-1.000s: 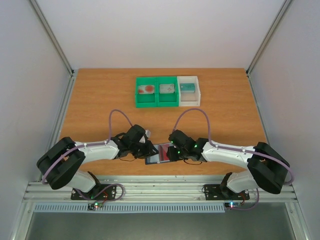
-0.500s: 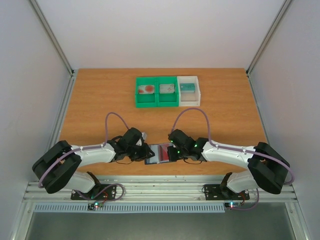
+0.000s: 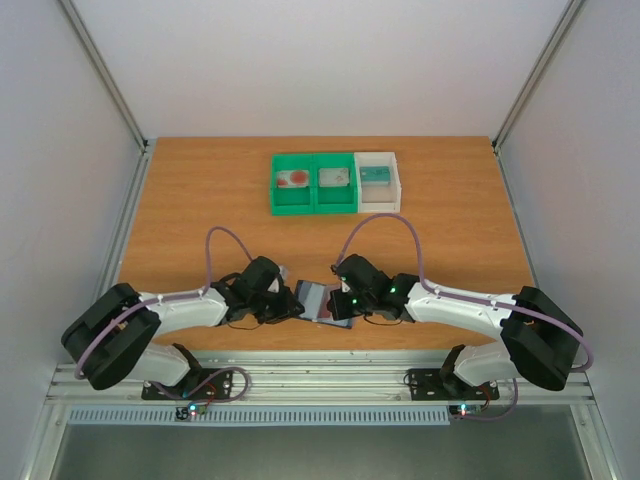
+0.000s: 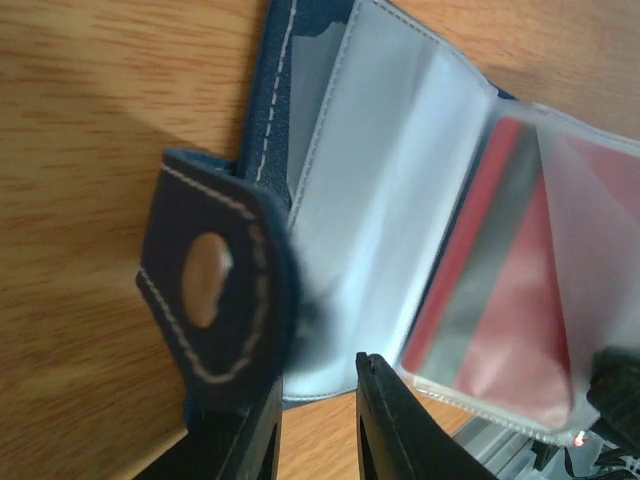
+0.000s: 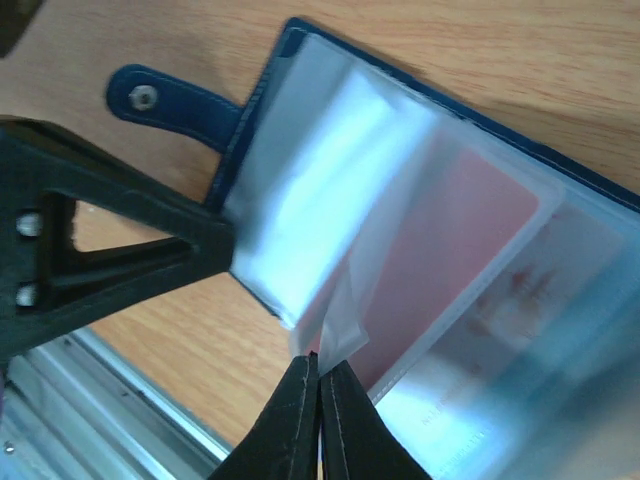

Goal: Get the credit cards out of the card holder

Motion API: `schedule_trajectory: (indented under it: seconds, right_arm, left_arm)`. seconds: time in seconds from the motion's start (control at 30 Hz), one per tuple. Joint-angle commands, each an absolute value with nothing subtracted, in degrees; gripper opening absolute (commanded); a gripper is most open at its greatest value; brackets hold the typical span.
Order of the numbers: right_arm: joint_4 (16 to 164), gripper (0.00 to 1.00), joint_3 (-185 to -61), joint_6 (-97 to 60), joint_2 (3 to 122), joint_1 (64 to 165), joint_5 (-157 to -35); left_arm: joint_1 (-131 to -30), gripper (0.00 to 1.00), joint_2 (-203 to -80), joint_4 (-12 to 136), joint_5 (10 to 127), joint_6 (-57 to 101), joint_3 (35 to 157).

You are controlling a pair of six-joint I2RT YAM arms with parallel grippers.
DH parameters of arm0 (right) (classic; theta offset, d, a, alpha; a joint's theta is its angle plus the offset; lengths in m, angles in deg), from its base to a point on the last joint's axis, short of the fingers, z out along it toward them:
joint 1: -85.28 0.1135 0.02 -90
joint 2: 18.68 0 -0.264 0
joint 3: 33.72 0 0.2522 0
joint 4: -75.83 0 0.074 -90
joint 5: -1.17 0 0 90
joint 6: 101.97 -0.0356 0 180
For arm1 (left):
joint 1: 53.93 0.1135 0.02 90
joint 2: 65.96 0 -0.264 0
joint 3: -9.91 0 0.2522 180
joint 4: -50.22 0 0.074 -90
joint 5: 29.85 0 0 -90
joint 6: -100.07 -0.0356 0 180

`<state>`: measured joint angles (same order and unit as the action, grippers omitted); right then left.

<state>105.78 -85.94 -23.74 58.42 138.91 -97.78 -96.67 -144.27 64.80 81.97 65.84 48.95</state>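
Note:
The card holder [image 3: 312, 297] lies open near the table's front edge, between my two grippers. It has a dark blue cover [image 4: 270, 110], a snap tab [image 5: 175, 105] and clear sleeves. A red credit card [image 4: 500, 290] sits inside one sleeve and shows pink through the plastic [image 5: 450, 250]. My right gripper [image 5: 320, 360] [image 3: 334, 300] is shut on the corner of a loose clear sleeve [image 5: 345, 320] and lifts it. My left gripper [image 4: 318, 375] [image 3: 291, 305] is at the holder's tab edge, its fingers a little apart, with bare wood showing between them.
Two green bins [image 3: 313, 208] and a white bin [image 3: 378, 206] stand in a row at the back, each with a card in it. The table's front edge and the aluminium rail [image 3: 320, 368] run just below the holder.
My right gripper has closed onto the sleeve corner. The holder has turned and slid slightly away from the front edge. My left arm has shifted a little lower and to the left.

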Motion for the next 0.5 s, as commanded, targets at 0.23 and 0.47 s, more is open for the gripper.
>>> schedule_trajectory:
  seconds: [0.23, 0.47]
  right_arm:
    - [101.12, 0.08, -90.86, -24.80, 61.59, 138.94, -101.66]
    - [96.73, 0.15, -91.76, -24.50, 65.75, 139.16, -102.38]
  left_arm:
    - [-96.56, 0.22, -147.10, 54.32, 85.45, 69.49, 45.75]
    - [-97.72, 0.22, -146.75, 44.89, 87.68, 75.72, 41.91]
